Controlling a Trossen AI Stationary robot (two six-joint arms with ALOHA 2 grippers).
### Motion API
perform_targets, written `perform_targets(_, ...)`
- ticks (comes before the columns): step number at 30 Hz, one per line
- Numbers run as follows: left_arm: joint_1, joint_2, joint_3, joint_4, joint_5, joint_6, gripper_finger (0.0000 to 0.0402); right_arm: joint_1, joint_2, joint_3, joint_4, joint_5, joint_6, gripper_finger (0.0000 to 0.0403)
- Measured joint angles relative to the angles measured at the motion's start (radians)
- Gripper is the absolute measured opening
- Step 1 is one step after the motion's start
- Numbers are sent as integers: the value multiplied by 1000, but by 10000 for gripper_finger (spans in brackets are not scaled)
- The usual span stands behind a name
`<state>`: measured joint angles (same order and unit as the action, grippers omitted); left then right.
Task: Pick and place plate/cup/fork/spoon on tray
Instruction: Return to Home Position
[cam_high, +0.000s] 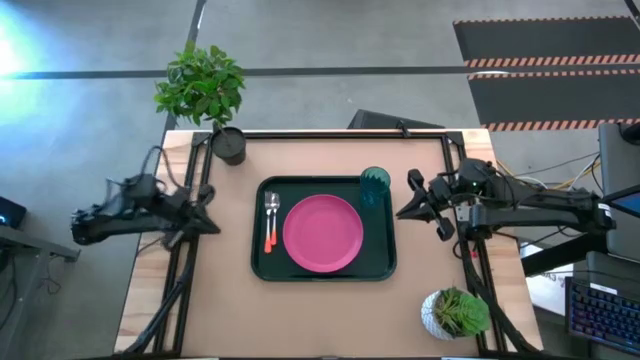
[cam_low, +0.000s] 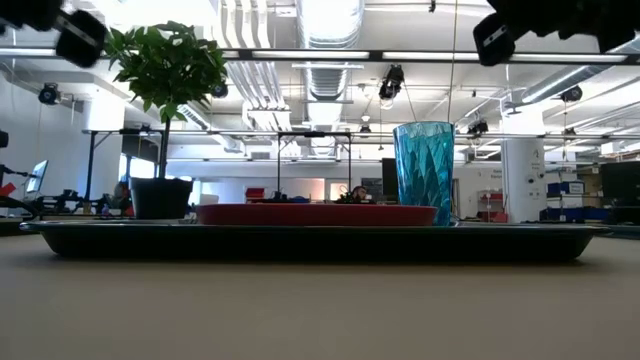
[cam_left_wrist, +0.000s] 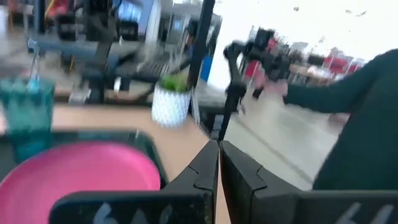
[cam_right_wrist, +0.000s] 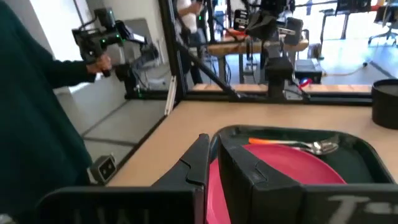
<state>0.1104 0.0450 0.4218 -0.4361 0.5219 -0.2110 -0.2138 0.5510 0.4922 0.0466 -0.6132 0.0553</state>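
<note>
The tray, one dark rectangular tray with rounded corners, lay at the middle of the tabletop and carried everything else the task names. One pink plate sat flat at the tray's centre. One teal cup stood upright in the tray corner nearest the right arm and the far tabletop edge, just beside the plate's rim; in the low view the cup rose above the plate and the tray's rim. On the tray's side nearest the left arm lay two orange-handled utensils side by side, one fork and one spoon, metal ends toward the far edge, though which was which could not be told with certainty from above.

The left pincer hung off the tray on its left-arm side, fingers pressed together with nothing between them. The right pincer hung off the tray's opposite side, near the cup, its fingers likewise closed and empty.

Two potted plants stood on the tabletop: a leafy one in a dark pot beyond the tray's far corner on the left-arm side, and a small one in a white pot beyond the near corner on the right-arm side. A person's dark sleeve showed beside the tabletop.
</note>
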Motion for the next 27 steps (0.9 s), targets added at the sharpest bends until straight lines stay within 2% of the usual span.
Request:
perform_targets(4, 1, 25, -214, 439, 2, 12, 0, 11, -4, 29, -52, 0, -23, 22)
perform_targets(7, 0, 37, -392, 655, -93, -49, 0, 30, -8, 19, -48, 0, -13, 22)
perform_targets(10, 0, 48, -400, 615, -165, -92, 0, 52, -12, 3, -52, 3, 24, 22)
perform_targets(14, -1, 65, -352, 641, -146, 16, 0, 73, -13, -2, -47, 3, 23, 22)
perform_targets(19, 0, 88, -357, 594, -170, 81, 0, 74, -24, 0, -49, 10, 11, 22)
perform_targets(23, 0, 106, -385, 603, -273, 112, 0, 74, -26, -1, -49, 25, -7, 22)
perform_targets(27, 0, 125, -395, 603, -372, 118, 0, 74, -20, -1, -50, 114, -87, 22)
